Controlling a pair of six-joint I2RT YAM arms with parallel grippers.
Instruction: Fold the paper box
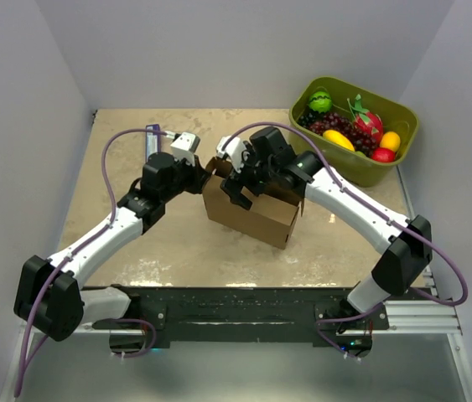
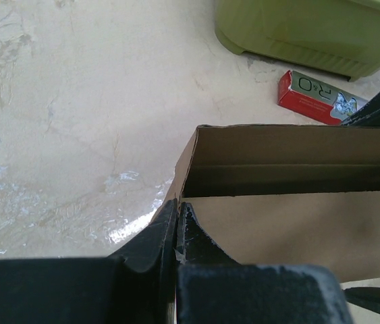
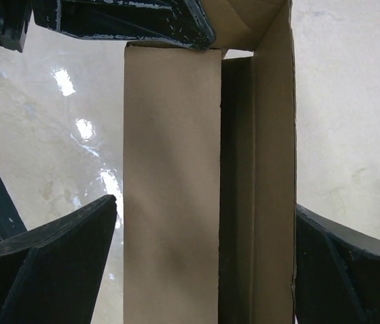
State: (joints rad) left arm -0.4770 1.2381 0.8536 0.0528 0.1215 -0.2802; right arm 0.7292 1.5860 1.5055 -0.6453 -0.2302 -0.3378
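I count one paper box [image 1: 248,209] mid-table [image 1: 177,251] and two arms, so one left end effector [image 2: 178,216] and one right end effector [image 3: 204,206]. One green bin [image 1: 386,170] sits at the far right corner, holding one grape bunch [image 1: 333,126], one green fruit [image 1: 319,101], two red fruits [image 1: 369,124] [image 1: 382,155] and two yellow fruits [image 1: 339,140] [image 1: 391,141]. One red packet [image 2: 318,98] lies beside the bin.

The beige, marbled bench [image 1: 177,247] carries an olive-green plastic bin [image 1: 365,172] at its far right corner. The bin holds a round green fruit [image 1: 319,101], dark grapes [image 1: 334,126], a long yellow fruit [image 1: 339,140], a red fruit with green leaves [image 1: 368,122], 1 orange-yellow piece [image 1: 391,140] and 1 small red one [image 1: 382,155]. A small red pack [image 2: 311,94] printed "R" and "O" lies flat just beside the bin's base, and a slim grey-and-purple item [image 1: 153,141], too small to identify, lies toward the far left.
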